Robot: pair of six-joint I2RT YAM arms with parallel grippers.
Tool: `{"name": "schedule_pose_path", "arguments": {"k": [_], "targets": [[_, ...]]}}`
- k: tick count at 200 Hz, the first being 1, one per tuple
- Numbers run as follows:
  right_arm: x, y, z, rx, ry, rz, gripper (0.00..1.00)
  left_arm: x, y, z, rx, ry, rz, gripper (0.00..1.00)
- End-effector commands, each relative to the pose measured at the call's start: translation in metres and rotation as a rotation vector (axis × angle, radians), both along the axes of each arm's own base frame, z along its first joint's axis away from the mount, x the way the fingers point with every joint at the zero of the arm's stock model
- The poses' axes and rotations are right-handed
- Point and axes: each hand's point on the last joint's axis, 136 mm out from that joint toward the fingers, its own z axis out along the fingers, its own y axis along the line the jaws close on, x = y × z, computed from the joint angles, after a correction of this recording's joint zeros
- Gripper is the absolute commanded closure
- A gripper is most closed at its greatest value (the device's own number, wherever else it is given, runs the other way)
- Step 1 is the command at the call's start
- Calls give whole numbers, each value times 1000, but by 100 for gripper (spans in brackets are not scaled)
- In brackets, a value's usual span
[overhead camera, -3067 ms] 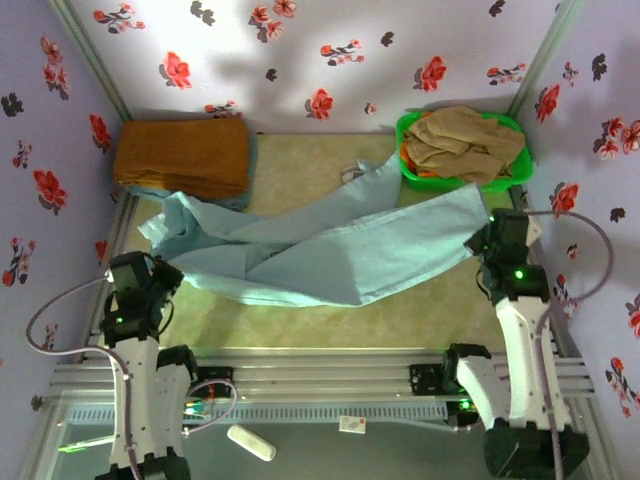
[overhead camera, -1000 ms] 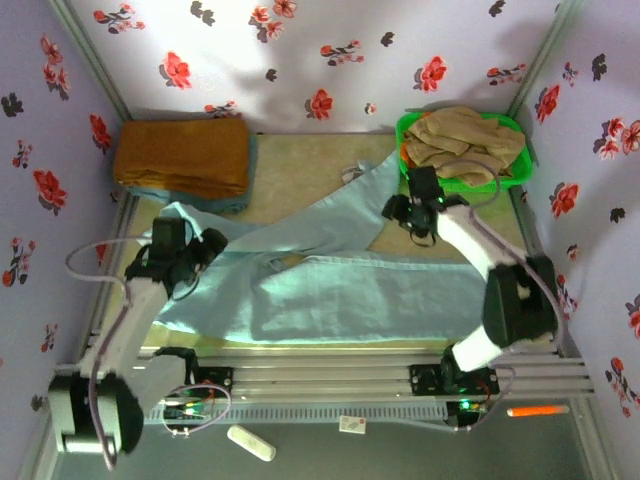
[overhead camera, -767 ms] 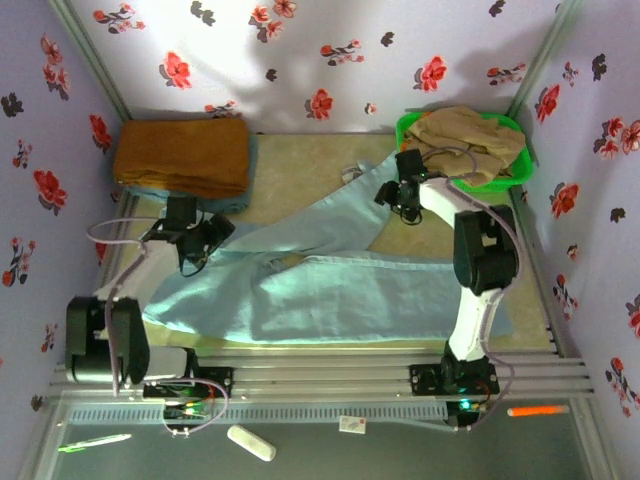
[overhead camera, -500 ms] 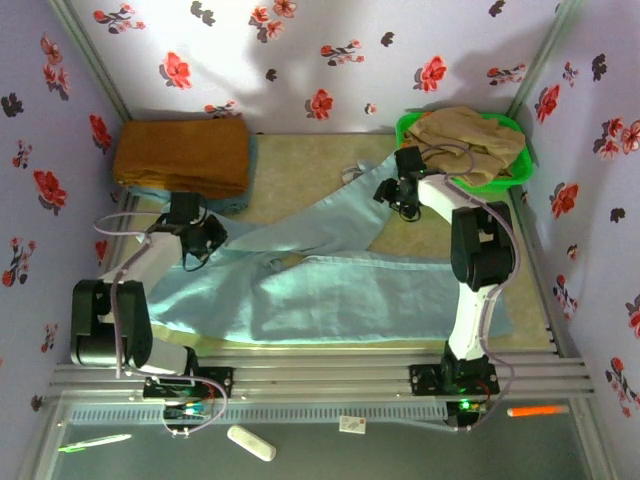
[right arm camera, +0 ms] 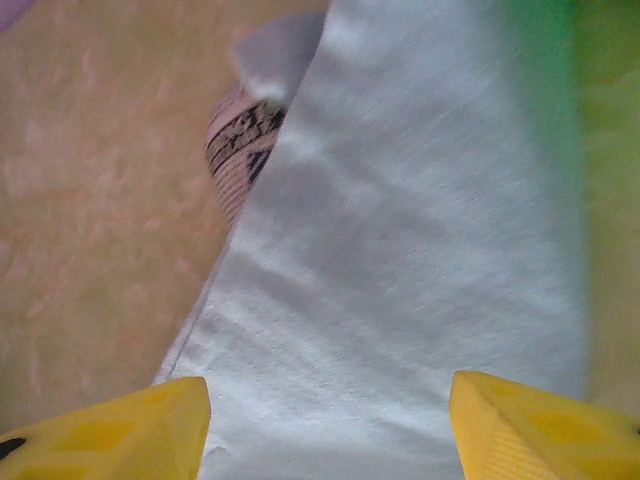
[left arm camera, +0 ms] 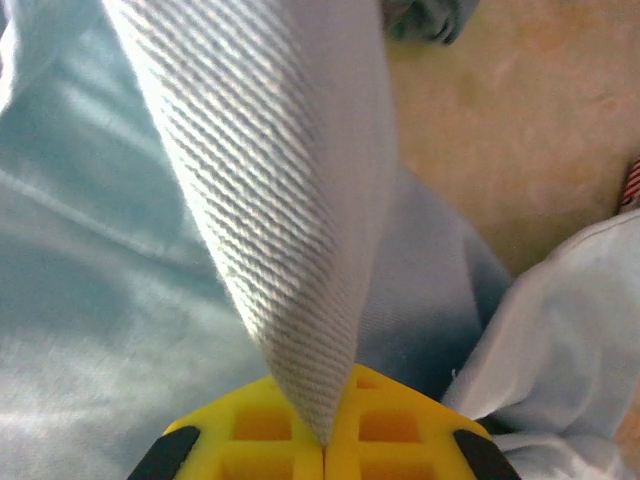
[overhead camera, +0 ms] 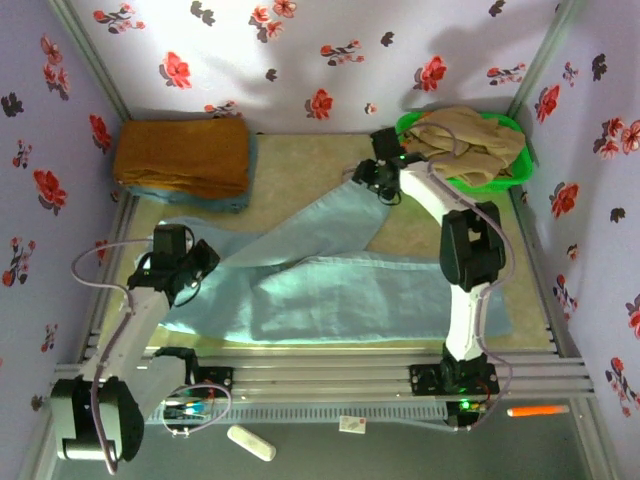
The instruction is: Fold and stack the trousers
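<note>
trousers [overhead camera: 350, 290] spread flat, green basket [overhead camera: 512, 172] holding crumpled beige garment [overhead camera: 470, 135]

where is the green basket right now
In the top view, the green basket sits in the far right corner, holding the beige garment, with the right gripper just to its left.

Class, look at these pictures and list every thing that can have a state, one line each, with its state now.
trousers: unfolded, spread flat, legs splayed apart.
left gripper: fingers shut on a fold of the trousers.
right gripper: fingers open above one trouser leg.
mustard-brown cloth: folded, at the far left corner.
green basket: holding a garment.
beige-tan garment: crumpled in the basket.
</note>
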Motion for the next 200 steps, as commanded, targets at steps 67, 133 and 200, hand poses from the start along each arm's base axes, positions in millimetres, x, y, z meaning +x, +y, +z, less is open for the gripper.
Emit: {"name": "schedule_pose_path", "arguments": {"k": [67,133,200], "targets": [[-33,109,-39,-34,123,150,26,-42,-3,-14,30,-12,-56,100],[-32,123,-41,-32,147,224,21,-53,-5,-19,63,-24,-87,100],[-27,118,-49,56,210,250,81,-60,3,-8,99,-94,-54,100]]}}
